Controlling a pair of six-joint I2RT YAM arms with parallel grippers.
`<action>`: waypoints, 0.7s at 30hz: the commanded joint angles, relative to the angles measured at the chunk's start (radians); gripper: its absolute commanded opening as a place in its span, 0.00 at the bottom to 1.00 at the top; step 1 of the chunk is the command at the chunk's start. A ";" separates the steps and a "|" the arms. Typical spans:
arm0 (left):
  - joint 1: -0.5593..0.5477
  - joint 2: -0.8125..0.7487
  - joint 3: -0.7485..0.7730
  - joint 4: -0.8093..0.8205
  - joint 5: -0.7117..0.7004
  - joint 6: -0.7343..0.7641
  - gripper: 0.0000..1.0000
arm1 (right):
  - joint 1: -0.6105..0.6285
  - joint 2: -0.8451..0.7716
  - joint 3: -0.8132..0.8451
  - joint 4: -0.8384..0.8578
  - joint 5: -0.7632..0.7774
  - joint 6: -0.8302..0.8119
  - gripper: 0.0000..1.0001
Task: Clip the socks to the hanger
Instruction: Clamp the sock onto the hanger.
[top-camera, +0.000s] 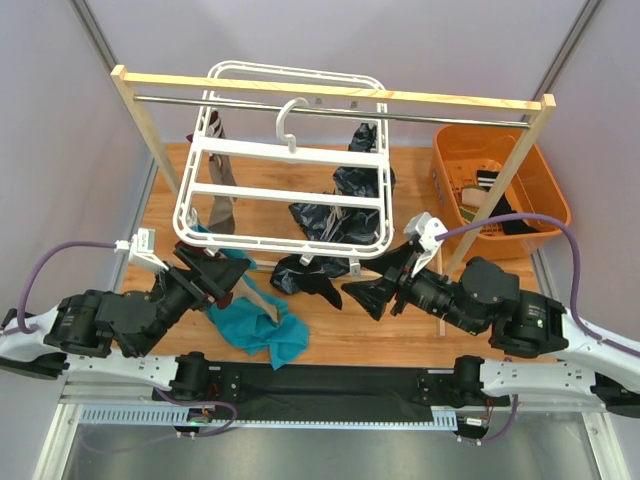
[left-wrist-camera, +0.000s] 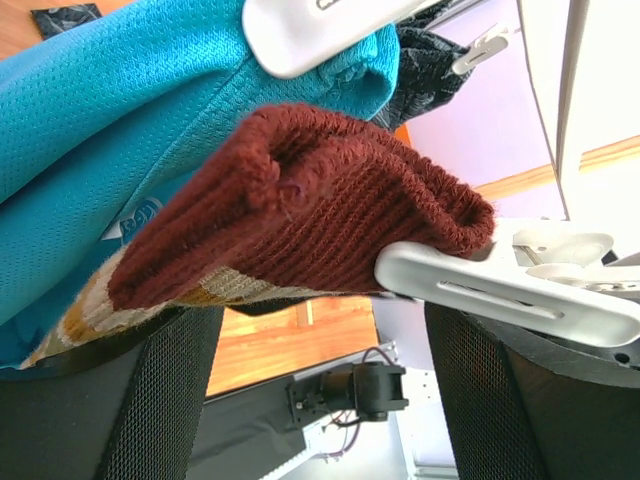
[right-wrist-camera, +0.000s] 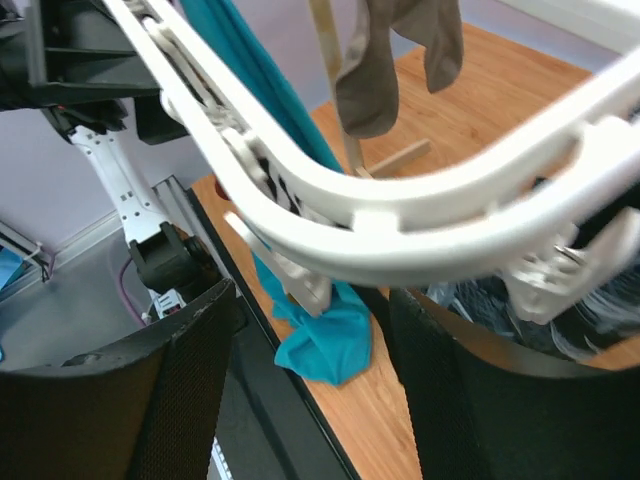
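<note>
Orange basket (top-camera: 441, 180) sits at rear-right corner of tabletop (top-camera: 350, 340). It holds a few dark and pale striped bits, too small to ID.

Wooden rack (top-camera: 330, 92) spans the rear edge w/ metal rail (top-camera: 420, 115) under its top bar. Bare wood shows along the near edge, right of the teal cloth (top-camera: 262, 325), and at rear-centre under the hanger (top-camera: 285, 194).

Hanger hooks onto the rail at centre. Its frame is tilted, near side lower, w/ crossbars running left-right, parallel to the rail. Grey-brown sock (top-camera: 222, 185) hangs straight down at the hanger's left side. Black glossy cloth (top-camera: 345, 215) hangs at its right side, touching the tabletop. Teal cloth's long axis runs from under the hanger's near-left corner down to a heap by the near edge.

L gripper (top-camera: 225, 272) is at that near-left corner, fingers spread wide, not clamped. Maroon cuff of a striped sock (left-wrist-camera: 320, 200) lies across betw. them, w/ a white clip (left-wrist-camera: 500, 290) touching its right end.

R gripper (top-camera: 362, 297) is at the near-right corner. Fingers are apart w/ the frame rim crossing them. Can't tell if it grips the rim.
</note>
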 joint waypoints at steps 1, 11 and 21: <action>-0.003 0.007 -0.002 -0.011 -0.012 0.004 0.87 | -0.002 0.017 -0.016 0.122 -0.095 -0.069 0.65; -0.003 0.015 0.001 0.032 0.006 0.058 0.87 | -0.002 0.052 -0.019 0.220 -0.079 -0.115 0.53; -0.003 -0.002 -0.008 0.025 0.009 0.064 0.87 | -0.002 0.002 -0.007 0.137 -0.012 -0.025 0.55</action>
